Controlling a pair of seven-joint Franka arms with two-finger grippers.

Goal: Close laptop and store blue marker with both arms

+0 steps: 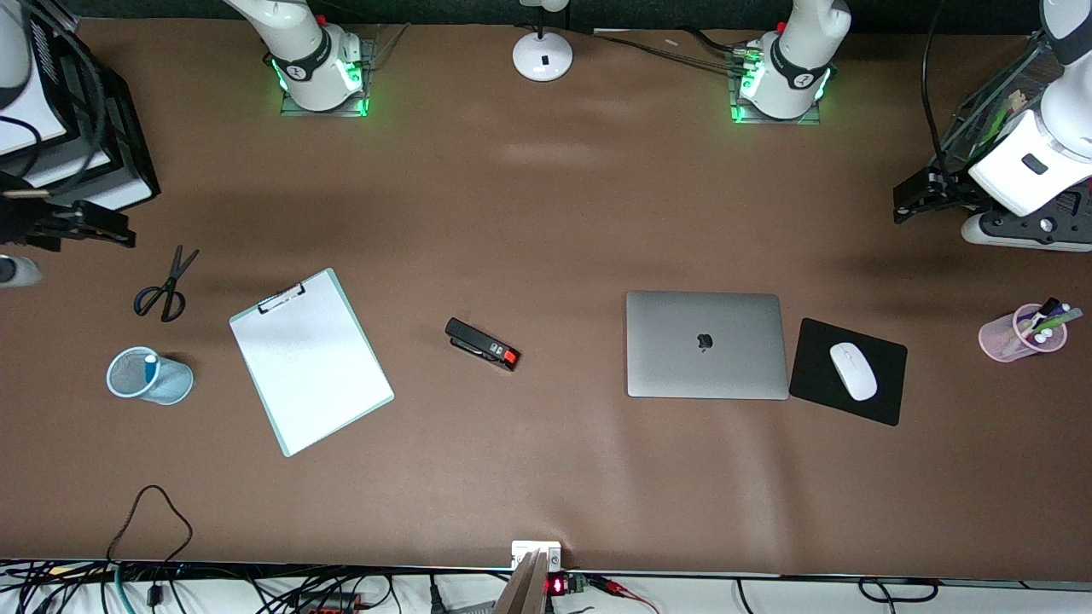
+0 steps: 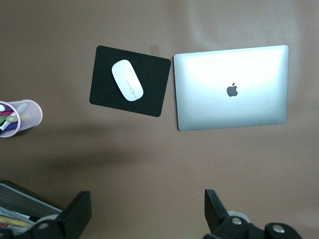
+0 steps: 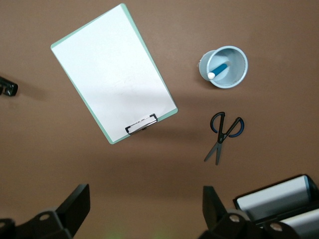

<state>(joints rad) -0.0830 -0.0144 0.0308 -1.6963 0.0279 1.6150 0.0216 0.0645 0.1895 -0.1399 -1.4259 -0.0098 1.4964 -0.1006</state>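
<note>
Flat silver-grey laptop, lid shut

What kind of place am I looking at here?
Most likely a robotics lab laid out like an office desk: a brown table holds a closed laptop, a mouse on its pad and a clipboard, with two white robot arms bolted along one edge and cables hanging off another.

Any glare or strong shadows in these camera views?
Left wrist view: bright glare washes out the lid of the closed laptop, and a soft dark shadow band crosses the table. Right wrist view: the clipboard casts a faint shadow. Front view: lighting is even.
</note>
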